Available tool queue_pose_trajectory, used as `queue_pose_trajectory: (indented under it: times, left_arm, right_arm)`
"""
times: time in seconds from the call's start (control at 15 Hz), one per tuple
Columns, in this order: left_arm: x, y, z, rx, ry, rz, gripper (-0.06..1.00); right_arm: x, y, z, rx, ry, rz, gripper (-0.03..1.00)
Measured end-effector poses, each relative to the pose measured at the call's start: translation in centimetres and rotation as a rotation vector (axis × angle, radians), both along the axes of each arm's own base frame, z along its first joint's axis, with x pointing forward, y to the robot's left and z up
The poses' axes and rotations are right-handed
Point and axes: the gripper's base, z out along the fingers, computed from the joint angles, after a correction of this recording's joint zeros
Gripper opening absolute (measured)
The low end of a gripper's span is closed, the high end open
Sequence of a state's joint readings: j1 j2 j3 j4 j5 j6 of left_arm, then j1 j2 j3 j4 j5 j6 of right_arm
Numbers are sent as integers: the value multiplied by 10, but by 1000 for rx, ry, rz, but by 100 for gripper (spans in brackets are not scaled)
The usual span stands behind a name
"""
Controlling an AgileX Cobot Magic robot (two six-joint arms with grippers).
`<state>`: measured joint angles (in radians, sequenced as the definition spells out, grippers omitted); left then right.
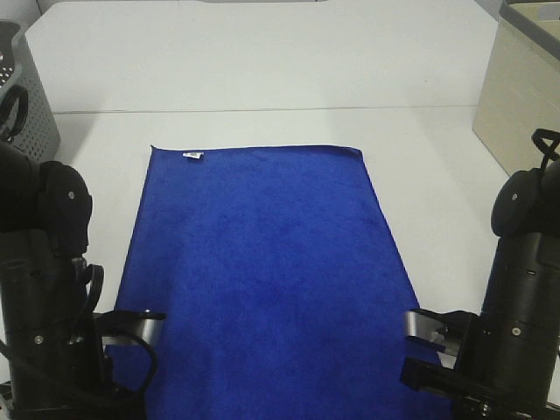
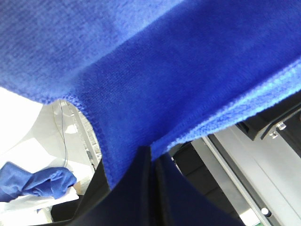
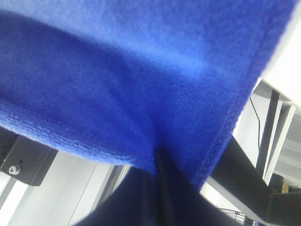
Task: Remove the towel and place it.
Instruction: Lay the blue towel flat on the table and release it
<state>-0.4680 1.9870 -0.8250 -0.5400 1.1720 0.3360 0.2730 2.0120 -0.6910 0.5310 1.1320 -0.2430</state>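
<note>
The royal-blue towel (image 1: pixel 262 262) lies spread flat on the white table (image 1: pixel 262 79), with its small white tag (image 1: pixel 192 156) at the far left corner. My left gripper (image 1: pixel 133 331) is at the towel's near left corner and my right gripper (image 1: pixel 427 339) is at its near right corner. In the left wrist view the dark fingers (image 2: pixel 127 188) are shut on the towel's edge (image 2: pixel 155 70). In the right wrist view the fingers (image 3: pixel 178 188) are likewise shut on the stitched edge (image 3: pixel 141 84). The fingertips themselves are hidden in the cloth.
A grey perforated basket (image 1: pixel 26 87) stands at the back left. A beige box (image 1: pixel 521 96) stands at the back right. Below the table's front edge, the left wrist view shows another crumpled blue cloth (image 2: pixel 37 183) and metal framing (image 2: pixel 263 169).
</note>
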Motion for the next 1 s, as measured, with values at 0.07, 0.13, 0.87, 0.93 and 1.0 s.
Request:
queue_pose_trajectory:
  times: [0.07, 0.13, 0.87, 0.93, 1.0]
  left_arm:
    - [0, 0, 0, -3, -2, -3, 0]
    - [0, 0, 0, -3, -3, -6, 0]
    - [-1, 3, -1, 15, -4, -38, 42]
    - [-1, 3, 0, 12, 1, -33, 50]
    - [-2, 3, 1, 10, 14, -32, 56]
  right_arm:
    - [0, 0, 0, 0, -3, -1, 2]
    - [0, 0, 0, 1, -3, -4, 2]
    - [-1, -6, 3, -11, 7, 50, 42]
    - [-1, -6, 8, -6, -16, 51, 48]
    - [0, -6, 13, 0, -37, 50, 53]
